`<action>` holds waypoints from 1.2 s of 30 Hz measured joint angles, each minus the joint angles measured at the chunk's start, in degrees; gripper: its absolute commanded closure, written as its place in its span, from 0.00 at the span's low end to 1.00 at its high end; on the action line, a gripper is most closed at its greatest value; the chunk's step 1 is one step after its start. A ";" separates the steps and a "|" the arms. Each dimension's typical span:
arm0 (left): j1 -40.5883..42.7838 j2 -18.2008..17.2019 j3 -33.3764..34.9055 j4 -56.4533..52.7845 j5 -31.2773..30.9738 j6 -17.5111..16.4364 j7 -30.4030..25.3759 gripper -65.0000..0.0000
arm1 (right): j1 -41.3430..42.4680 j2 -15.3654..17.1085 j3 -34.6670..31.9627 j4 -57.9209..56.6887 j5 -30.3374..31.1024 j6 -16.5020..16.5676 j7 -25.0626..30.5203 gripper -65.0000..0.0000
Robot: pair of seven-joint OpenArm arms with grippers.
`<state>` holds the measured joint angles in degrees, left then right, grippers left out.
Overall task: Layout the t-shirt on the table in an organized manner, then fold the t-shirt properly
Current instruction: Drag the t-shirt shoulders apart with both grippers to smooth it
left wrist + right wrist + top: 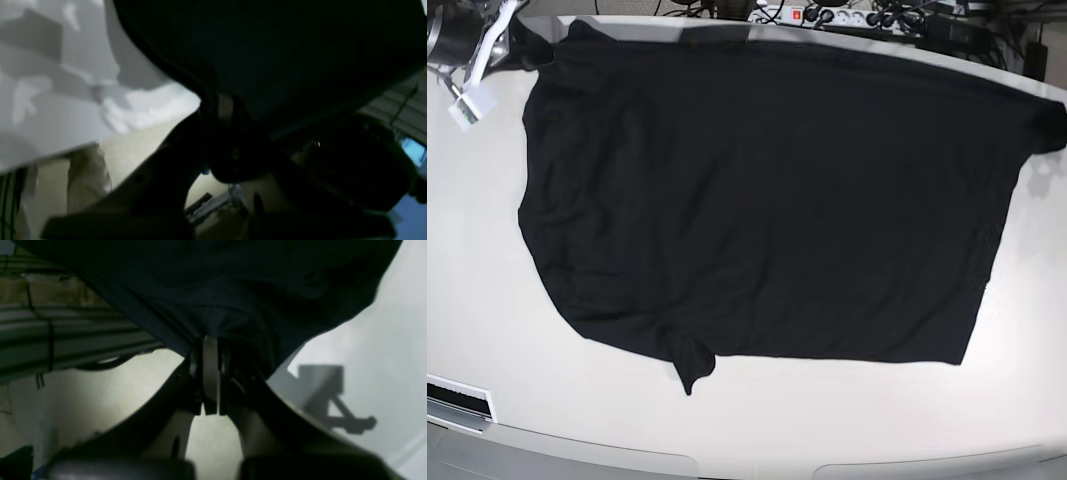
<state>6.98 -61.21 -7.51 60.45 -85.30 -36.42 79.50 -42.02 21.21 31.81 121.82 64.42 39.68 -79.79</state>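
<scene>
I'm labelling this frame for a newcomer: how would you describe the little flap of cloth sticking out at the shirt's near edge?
Start at the white table, which the black t-shirt mostly covers. Follow the shirt's near edge toward the left of the base view to the small flap. It alone pokes out past that otherwise straight edge, ending in a point.

— Where does your base view sit?
— High above, facing down on the glossy white table and the whole plain black fabric t-shirt.
— And your wrist views?
— Each looks out past its gripper, very near; all three share that shirt
</scene>
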 measured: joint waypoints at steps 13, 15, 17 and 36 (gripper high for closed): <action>5.18 -2.38 0.00 7.78 0.02 -0.94 0.02 1.00 | -5.38 0.20 0.17 0.04 -0.83 0.02 0.52 1.00; 4.74 -2.43 0.00 7.80 0.00 -1.33 0.00 1.00 | -5.22 0.22 0.17 0.04 -0.92 0.02 1.66 1.00; 3.43 -2.08 -0.02 7.82 0.24 -1.36 0.17 1.00 | -5.16 0.22 0.17 0.04 -1.57 0.02 5.95 1.00; -11.78 5.09 -0.02 7.72 1.25 -3.28 -0.02 1.00 | 8.85 -0.22 -3.19 -1.62 -10.03 -0.42 14.67 1.00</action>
<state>-4.80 -56.12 -7.53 68.16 -84.05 -39.70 79.48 -33.17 20.99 28.62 120.20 54.39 39.27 -65.12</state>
